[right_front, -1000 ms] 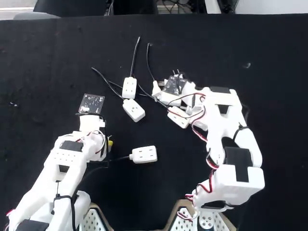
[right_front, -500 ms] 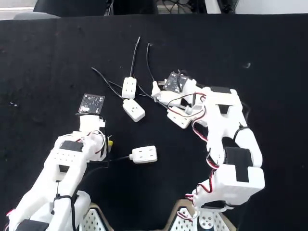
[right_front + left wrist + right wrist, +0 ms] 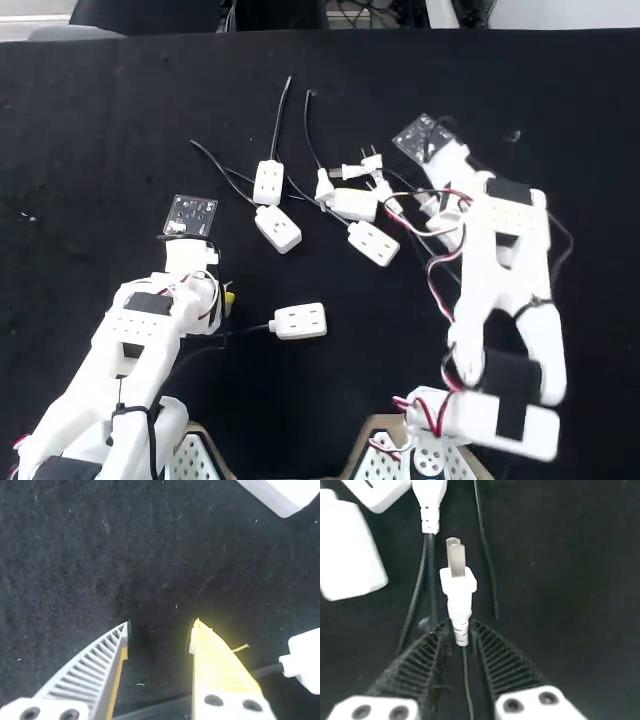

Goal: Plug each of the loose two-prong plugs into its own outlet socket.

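In the right wrist view my right gripper (image 3: 460, 626) is shut on the thin tail of a white two-prong plug (image 3: 457, 582), whose prongs point away from it. From above, this plug (image 3: 381, 188) lies just right of two white sockets (image 3: 352, 203) (image 3: 373, 243), with the right gripper (image 3: 396, 205) beside them. Another loose plug (image 3: 362, 162) lies a little farther back. My left gripper (image 3: 160, 627) is open over bare black table. In the high view the left gripper (image 3: 222, 297) sits left of a socket (image 3: 300, 320).
Two more white sockets (image 3: 268, 182) (image 3: 278, 228) lie at mid table with black cords (image 3: 281, 115) running toward the back. In the right wrist view a socket block (image 3: 347, 555) and cords (image 3: 422, 580) lie close to the held plug. The black table (image 3: 560, 110) is bare at far right.
My right arm has swung back and to the right, off the sockets it was covering, which now show fully. The left arm has not moved.
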Tool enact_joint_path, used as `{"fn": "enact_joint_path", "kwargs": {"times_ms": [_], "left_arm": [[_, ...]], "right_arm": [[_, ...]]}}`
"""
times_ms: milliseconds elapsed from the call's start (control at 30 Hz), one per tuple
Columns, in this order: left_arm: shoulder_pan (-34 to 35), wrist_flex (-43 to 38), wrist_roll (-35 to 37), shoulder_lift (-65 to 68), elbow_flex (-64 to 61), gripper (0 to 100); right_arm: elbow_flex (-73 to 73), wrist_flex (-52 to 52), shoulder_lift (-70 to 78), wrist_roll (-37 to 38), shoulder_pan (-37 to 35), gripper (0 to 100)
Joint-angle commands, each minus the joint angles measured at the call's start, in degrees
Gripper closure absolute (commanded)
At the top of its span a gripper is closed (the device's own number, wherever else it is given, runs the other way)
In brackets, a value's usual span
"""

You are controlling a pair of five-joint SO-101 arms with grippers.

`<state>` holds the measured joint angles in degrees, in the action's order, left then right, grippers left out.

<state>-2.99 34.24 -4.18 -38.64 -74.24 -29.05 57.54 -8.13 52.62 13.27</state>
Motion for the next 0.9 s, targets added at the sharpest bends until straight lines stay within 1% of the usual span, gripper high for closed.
{"fn": "enact_joint_path", "kwargs": {"times_ms": [0,67,133,367,433,500,700,733,867], "left_arm": [[-0.7,-1.0,0.0,-0.7,0.3,80],[-0.7,-1.0,0.0,-0.7,0.3,80],[-0.7,-1.0,0.0,-0.7,0.3,80],[-0.6,-0.8,0.0,-0.7,0.3,80],[-0.6,-0.8,0.0,-0.7,0.3,80],[-0.6,-0.8,0.0,-0.7,0.3,80],[-0.5,-0.8,0.0,-0.7,0.2,80],[-0.5,-0.8,0.0,-0.7,0.2,80],[-0.5,-0.8,0.0,-0.7,0.2,80]], "right_arm": [[1.8,9.8,-6.8,-1.5,-0.7,98.8],[1.1,15.5,-10.2,-1.5,-2.7,98.8],[-1.4,18.8,-14.1,-0.8,-5.6,98.8],[-19.2,19.1,-26.9,0.4,-17.0,98.8],[-23.9,16.6,-29.5,0.2,-18.9,98.8],[-29.1,12.0,-31.0,0.3,-19.6,98.8],[-40.6,-7.3,-31.3,0.4,-16.0,98.8],[-41.5,-9.1,-31.3,0.8,-15.6,98.8],[-44.3,-13.0,-31.3,6.4,-15.1,98.8]]}}
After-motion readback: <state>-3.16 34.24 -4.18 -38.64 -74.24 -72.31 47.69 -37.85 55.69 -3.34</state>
